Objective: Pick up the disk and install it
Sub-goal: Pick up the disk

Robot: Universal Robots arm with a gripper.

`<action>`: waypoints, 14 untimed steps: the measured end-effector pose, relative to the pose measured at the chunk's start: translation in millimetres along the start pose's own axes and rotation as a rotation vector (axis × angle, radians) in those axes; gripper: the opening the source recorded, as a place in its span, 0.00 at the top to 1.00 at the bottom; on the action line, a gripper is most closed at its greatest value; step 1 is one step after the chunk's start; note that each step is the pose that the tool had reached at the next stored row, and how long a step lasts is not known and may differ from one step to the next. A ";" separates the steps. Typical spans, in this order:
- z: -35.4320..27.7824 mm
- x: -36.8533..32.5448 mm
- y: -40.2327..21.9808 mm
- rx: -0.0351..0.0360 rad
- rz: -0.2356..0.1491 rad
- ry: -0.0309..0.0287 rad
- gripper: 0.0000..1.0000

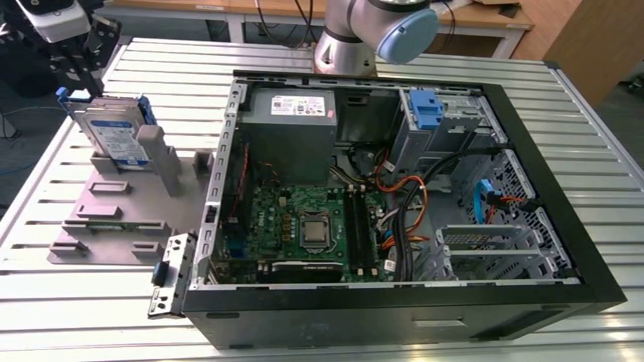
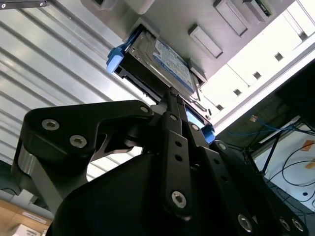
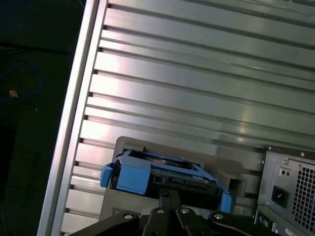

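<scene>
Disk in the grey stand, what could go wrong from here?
1. The disk stands upright in a slot of the grey stand with the gripper at its narrow top edge; an off-centre hold might tilt or jam it.
2. Loose cables cross the open case and could snag it.

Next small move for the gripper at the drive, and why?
Probably ease the gripper slightly closer onto the silver hard drive with blue rails: it stands upright, seated in the grey slotted holder, and a firm hold isn't evident.
</scene>
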State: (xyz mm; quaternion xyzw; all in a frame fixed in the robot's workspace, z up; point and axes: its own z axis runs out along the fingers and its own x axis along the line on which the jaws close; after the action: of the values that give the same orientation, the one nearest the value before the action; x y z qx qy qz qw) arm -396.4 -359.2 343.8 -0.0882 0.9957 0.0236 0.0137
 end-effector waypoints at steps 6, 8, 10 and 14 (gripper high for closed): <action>0.0 0.0 0.0 -0.0013 -0.040 0.0018 0.89; 0.0 0.0 0.0 -0.0017 -0.054 0.0025 0.89; 0.0 0.0 0.0 -0.0021 -0.067 0.0029 0.89; 0.0 0.0 0.0 -0.0031 -0.099 0.0045 0.89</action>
State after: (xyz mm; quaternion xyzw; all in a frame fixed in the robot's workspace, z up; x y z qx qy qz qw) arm -396.4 -359.3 343.8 -0.1375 0.9901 0.0242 0.0125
